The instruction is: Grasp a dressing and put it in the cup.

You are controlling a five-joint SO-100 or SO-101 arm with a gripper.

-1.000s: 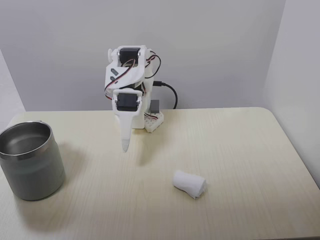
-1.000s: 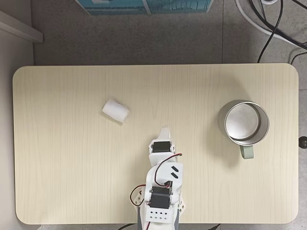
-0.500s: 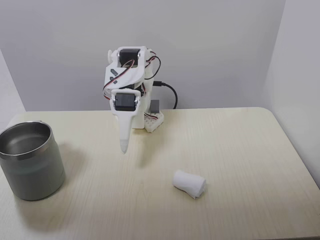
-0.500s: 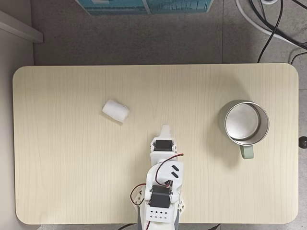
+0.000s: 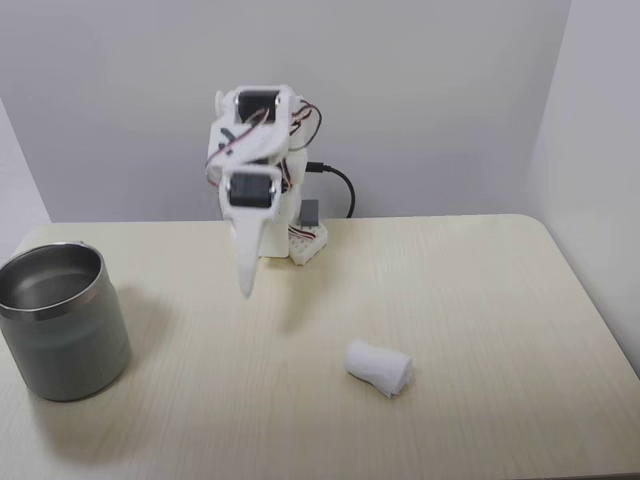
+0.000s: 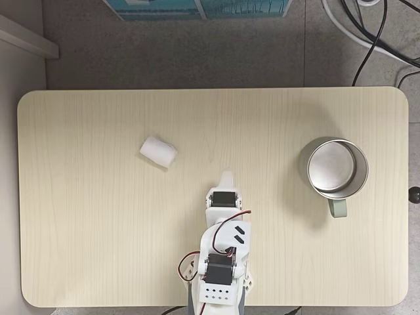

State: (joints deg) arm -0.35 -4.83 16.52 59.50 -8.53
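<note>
Lifting slightly, gripper (image 5: 246,291) clenched and empty; dressing (image 5: 379,368) lying at four o'clock, cup (image 5: 62,322) untouched.

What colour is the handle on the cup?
Pale green; the cup's handle shows best in the fixed view looking down from above.

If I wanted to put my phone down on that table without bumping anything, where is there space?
Most of the table is bare. In the top-down fixed view, a wide free patch lies between the dressing and the cup, along the far edge. The near corners either side of the arm's base are free too. Besides the dressing and the cup, the only busy spot is the near middle, under the gripper.
</note>
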